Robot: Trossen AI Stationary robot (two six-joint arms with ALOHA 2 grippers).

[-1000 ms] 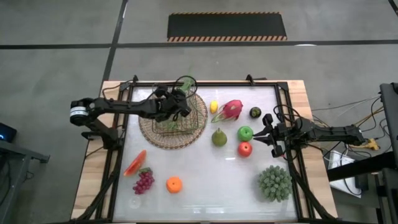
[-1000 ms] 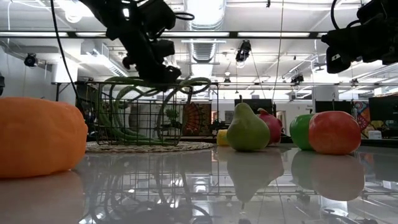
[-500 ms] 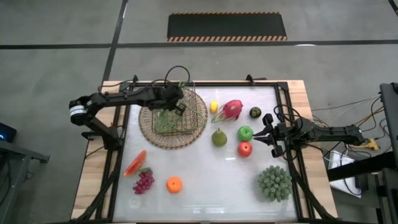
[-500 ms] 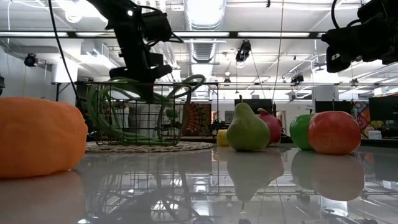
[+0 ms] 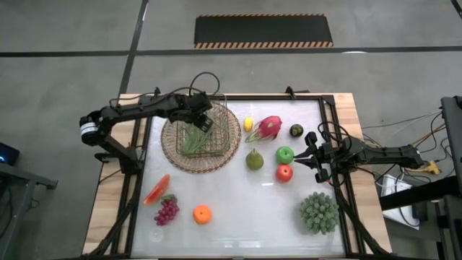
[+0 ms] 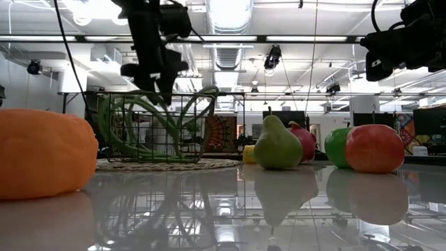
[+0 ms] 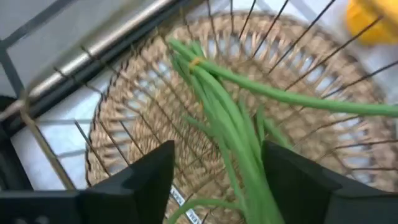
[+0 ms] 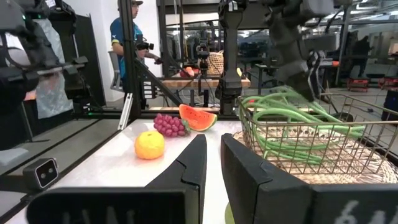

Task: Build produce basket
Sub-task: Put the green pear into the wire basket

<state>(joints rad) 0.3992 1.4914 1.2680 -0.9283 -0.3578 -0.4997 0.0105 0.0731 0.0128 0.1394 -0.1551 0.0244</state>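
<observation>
left claw [image 5: 203, 119] spread over basket [image 5: 179, 160], nothing gripped | beans [image 5: 192, 139] lying inside (first item in, I'd guess) | right claw [image 5: 312, 157] clenched empty, bench's right edge

The white table [image 5: 238, 217] is occupied by: basket [image 5: 173, 155] near the far-left corner; dragon fruit [image 5: 268, 127], pear [image 5: 254, 159], apples [image 5: 284, 172] mid-surface; orange [image 5: 202, 214], grapes [image 5: 167, 211] at the near-left; spiky green cluster [image 5: 318, 212] at the near-right.
</observation>
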